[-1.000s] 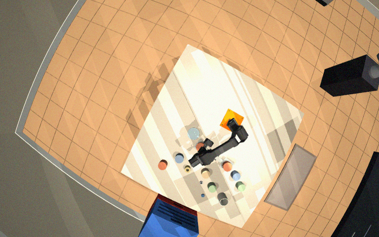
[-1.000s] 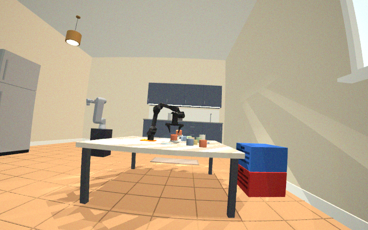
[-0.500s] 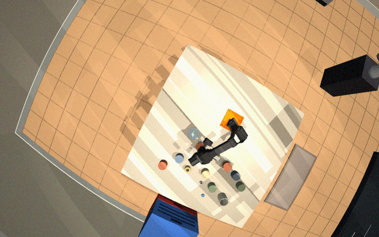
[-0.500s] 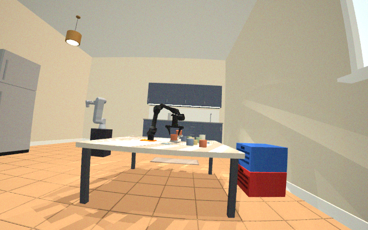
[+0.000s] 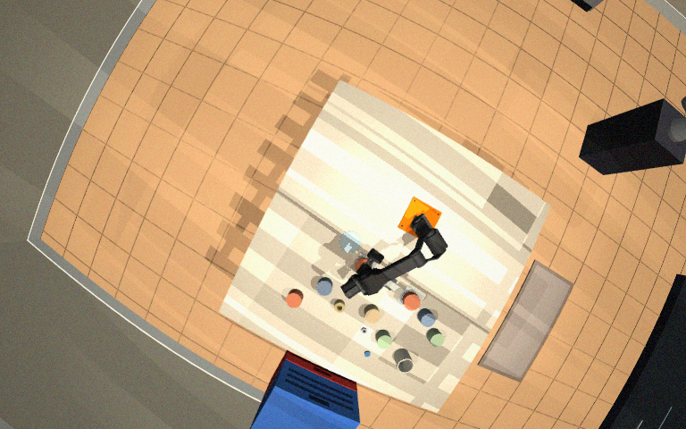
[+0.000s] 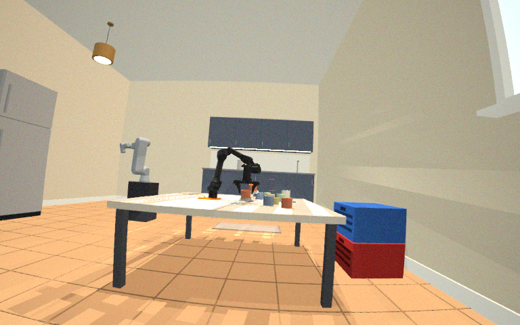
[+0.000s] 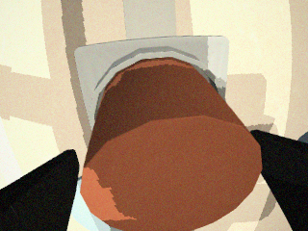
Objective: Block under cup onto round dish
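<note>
Top view has the pale table (image 5: pixel 368 143) (image 6: pixel 222 211) beneath the black arm (image 5: pixel 399 268) (image 6: pixel 217 172), which reaches out from its orange base plate (image 5: pixel 434 213) (image 6: pixel 203 198). Raised and bent in the exterior view, the arm points its gripper (image 5: pixel 369 262) (image 6: pixel 246 192) (image 7: pixel 166 150) down, fingers wide apart, one on either side of the balance's near cup (image 5: pixel 360 264) (image 6: pixel 245 193) (image 7: pixel 178 168), gripping nothing. The round dish (image 5: pixel 350 241) (image 7: pixel 87 217) lies near that cup; the other cup (image 5: pixel 411 300) (image 6: pixel 250 187) stands higher at the far end. The block is hidden from sight.
</note>
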Robot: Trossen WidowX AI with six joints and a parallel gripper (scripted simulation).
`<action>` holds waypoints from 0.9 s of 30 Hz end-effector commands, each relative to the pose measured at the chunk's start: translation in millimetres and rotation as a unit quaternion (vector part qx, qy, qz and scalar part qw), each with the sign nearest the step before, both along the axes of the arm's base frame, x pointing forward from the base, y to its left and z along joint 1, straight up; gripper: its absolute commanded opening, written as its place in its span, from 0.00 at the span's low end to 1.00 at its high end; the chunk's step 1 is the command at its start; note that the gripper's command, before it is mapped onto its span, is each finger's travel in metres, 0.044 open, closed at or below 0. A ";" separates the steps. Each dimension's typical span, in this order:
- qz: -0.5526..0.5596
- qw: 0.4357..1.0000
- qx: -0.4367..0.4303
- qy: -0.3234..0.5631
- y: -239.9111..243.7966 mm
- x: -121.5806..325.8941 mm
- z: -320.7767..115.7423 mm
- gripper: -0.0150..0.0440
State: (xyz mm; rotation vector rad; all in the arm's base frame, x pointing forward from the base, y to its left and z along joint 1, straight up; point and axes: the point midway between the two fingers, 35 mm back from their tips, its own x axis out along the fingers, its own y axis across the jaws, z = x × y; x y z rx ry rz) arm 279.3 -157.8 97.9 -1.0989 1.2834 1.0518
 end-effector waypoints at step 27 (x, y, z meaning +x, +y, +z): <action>0.003 1.000 0.003 -0.002 0.6 0.9 -12.4 0.46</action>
